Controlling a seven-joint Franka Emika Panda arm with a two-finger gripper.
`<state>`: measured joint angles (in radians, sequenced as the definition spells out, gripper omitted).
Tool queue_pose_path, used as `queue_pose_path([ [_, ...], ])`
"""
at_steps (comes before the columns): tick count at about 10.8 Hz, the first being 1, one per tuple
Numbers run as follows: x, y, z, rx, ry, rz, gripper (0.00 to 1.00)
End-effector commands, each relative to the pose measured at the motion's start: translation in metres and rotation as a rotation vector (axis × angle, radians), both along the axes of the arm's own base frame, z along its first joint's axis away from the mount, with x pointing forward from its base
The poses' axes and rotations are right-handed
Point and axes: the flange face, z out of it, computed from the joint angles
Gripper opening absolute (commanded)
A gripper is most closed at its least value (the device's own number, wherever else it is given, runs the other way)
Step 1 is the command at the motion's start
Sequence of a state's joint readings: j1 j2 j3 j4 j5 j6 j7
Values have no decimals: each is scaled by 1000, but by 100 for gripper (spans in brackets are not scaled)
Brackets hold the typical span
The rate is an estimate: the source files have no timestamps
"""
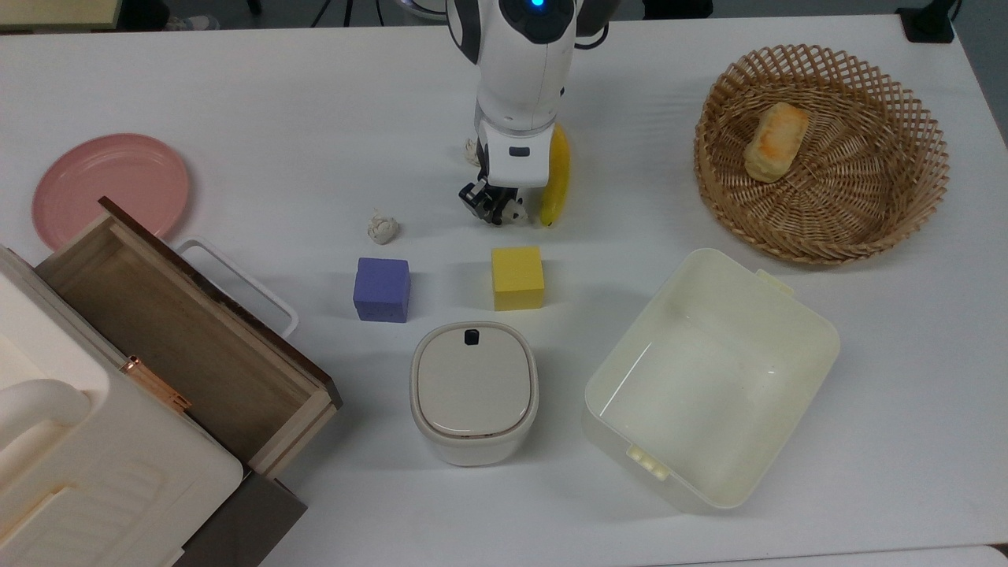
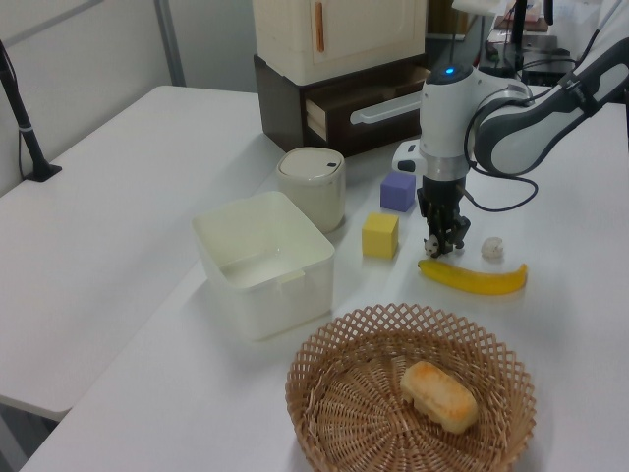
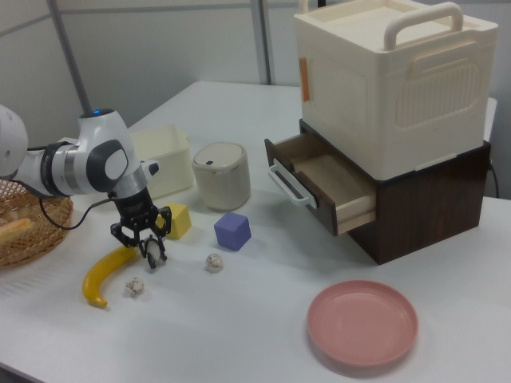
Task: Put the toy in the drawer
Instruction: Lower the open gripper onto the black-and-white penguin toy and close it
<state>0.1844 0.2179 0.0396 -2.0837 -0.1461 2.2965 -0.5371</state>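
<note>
On the table [image 1: 236,94]: one toy [image 1: 513,211], two foam cubes [image 1: 382,289], two paper balls [image 3: 213,262].

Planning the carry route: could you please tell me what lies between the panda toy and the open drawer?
In the top view, a crumpled paper ball and a purple cube lie between the toy and the drawer.

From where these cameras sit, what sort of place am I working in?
Most likely a robotics lab bench set up for manipulation trials, not a home. A robot arm's gripper works on a plain white table laid with unrelated props: foam cubes, a wicker basket, a small drawer cabinet.
</note>
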Motion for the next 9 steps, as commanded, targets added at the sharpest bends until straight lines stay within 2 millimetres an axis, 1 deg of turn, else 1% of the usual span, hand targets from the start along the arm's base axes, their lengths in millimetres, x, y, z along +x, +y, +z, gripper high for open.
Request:
queue_pose_path([
  [1,19,-13,29,2,-66,7,16],
  [2,27,-13,45,6,-94,21,16],
  [3,39,-23,64,3,-125,16,16],
  [4,52,-37,85,-11,-158,26,16],
  [6,69,-57,121,-47,-223,22,16],
  [8,86,-87,153,-86,-294,-7,16],
  [9,94,-105,163,-122,-327,-11,16],
])
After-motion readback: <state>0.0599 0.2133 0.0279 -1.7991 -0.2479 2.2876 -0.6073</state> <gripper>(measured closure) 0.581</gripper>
